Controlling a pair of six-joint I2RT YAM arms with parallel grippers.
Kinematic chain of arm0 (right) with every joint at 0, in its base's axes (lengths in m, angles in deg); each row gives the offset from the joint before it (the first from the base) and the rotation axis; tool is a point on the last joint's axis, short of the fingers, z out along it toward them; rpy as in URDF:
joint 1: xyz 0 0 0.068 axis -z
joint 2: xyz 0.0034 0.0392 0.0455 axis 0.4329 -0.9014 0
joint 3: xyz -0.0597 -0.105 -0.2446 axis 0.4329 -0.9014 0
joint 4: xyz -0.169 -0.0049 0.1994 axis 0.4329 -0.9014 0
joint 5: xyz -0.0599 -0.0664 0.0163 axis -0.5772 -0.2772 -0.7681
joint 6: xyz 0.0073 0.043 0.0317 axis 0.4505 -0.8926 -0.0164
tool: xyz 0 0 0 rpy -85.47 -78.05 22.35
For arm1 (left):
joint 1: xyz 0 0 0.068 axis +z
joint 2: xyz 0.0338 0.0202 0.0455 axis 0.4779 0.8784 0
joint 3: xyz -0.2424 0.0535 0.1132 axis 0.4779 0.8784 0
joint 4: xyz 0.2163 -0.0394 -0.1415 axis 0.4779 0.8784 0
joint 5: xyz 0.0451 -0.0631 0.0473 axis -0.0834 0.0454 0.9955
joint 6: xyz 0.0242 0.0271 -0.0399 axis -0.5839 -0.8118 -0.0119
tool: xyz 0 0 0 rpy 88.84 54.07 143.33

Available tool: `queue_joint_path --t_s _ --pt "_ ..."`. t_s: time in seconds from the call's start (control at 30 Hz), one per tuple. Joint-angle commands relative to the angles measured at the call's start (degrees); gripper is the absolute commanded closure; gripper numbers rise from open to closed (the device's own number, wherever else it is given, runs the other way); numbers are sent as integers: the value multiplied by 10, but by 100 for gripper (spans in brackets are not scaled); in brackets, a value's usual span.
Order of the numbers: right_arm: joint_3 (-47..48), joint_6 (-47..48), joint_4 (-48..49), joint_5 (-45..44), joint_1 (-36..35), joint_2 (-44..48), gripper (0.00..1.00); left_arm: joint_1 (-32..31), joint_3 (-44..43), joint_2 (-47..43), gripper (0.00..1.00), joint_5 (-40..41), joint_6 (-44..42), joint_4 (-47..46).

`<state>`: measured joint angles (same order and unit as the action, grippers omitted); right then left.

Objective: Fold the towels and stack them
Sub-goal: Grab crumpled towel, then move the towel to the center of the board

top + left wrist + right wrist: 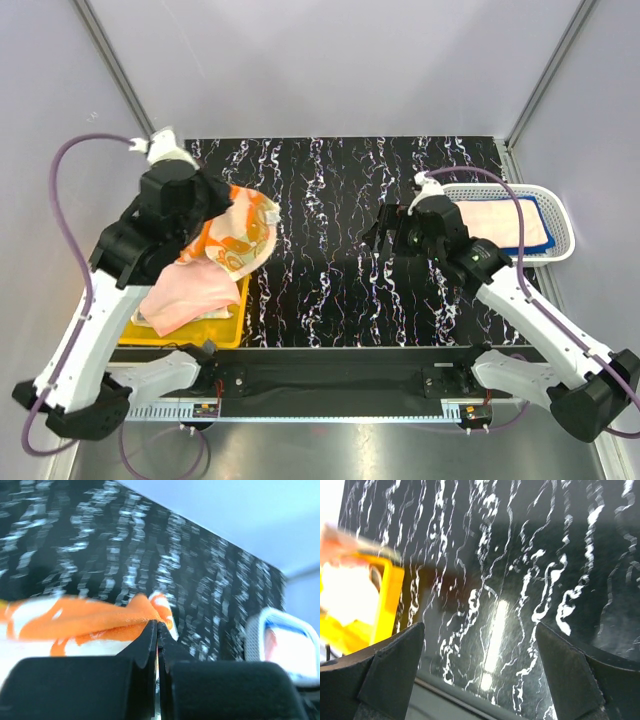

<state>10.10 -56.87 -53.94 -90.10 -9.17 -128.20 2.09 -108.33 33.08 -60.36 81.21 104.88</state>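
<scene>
My left gripper point(226, 197) is shut on an orange-and-white patterned towel point(243, 235) and holds it up over the left edge of the mat; the cloth hangs from the closed jaws. In the left wrist view the towel point(90, 617) bunches just behind the pinched fingertips of the gripper point(157, 626). A salmon-pink towel point(188, 292) drapes over the yellow bin point(226, 335). Folded pale pink towel point(497, 224) lies on a blue one point(541, 212) in the white mesh basket point(562, 214). My right gripper point(381, 231) is open and empty above the mat, as the right wrist view point(480, 652) shows.
The black marbled mat point(330, 250) covers the table between the bin and the basket. The bin point(389, 605) shows at the left of the right wrist view, and the basket point(254, 635) at the right of the left wrist view. Grey walls enclose the back and sides.
</scene>
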Motion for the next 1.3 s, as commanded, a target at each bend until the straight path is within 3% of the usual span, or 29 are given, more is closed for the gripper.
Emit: queue_joint_path --t_s 0.0,0.23,0.37,0.63,0.77,0.87,0.9,1.0,1.1,1.27 --pt "55 -5 -12 -72 -3 11 0 -77 -46 45 100 23 -21 -30" --pt "87 -16 -64 -170 -2 23 0 -252 -59 148 100 22 -31 -87" --pt "82 -32 -79 -194 -2 32 0 -305 -28 196 100 -14 -26 -132" --pt "22 -63 -73 -180 -3 30 0 -362 225 173 100 -106 68 -252" --pt "-37 -78 -44 -158 -3 19 1 -432 307 191 100 -147 106 -268" --pt "-61 -87 -26 -165 -3 -8 0 -472 317 205 100 -170 113 -272" --pt "-66 -91 -17 -172 -3 -15 0 -475 315 204 98 -168 113 -263" --pt "-72 -92 -6 -197 -3 -54 0 -468 303 183 66 -132 110 -242" --pt "-76 -99 4 -223 -2 -96 0 -419 271 170 59 -120 98 -216" --pt "-93 -127 30 -210 27 -145 0 -283 235 183 41 -111 95 -217"
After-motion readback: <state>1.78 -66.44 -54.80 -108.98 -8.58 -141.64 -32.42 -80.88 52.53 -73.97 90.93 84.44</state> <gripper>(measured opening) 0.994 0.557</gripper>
